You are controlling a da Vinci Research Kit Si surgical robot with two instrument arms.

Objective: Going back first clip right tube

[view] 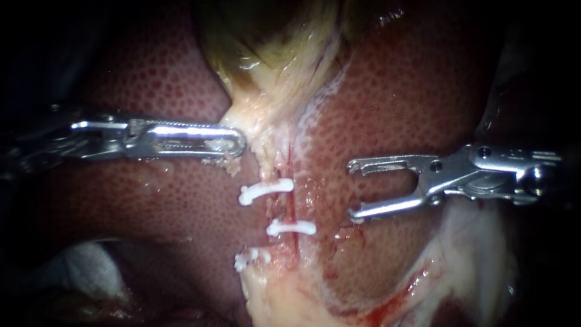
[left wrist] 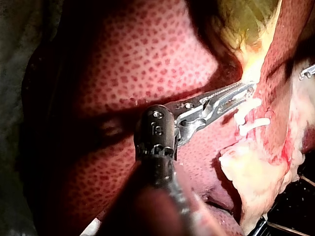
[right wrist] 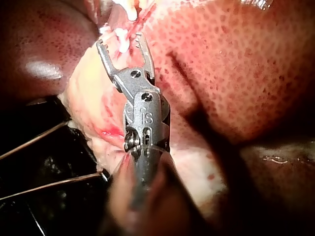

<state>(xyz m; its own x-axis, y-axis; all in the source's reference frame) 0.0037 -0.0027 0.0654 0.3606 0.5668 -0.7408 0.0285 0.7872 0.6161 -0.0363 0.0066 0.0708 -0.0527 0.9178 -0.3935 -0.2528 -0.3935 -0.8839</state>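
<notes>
Toward the lower foreground, 3 white clips (view: 292, 228) are seen lying crosswise on a tube (view: 291, 209) running up the view, long axes roughly level. Just right of them, the right instrument (view: 351, 189) is held spread and empty. Farther up, the left instrument (view: 239, 144) is pinched on the gallbladder (view: 272, 54) neck.

Your left instrument (view: 241, 144): bright steel, long slotted jaws with fine teeth, small screw on a dark rounded wrist, dark shaft | Your right instrument (view: 352, 189): silver steel, two thin jaws with notched tips, round pivot screws, stamped wrist, dark shaft
</notes>
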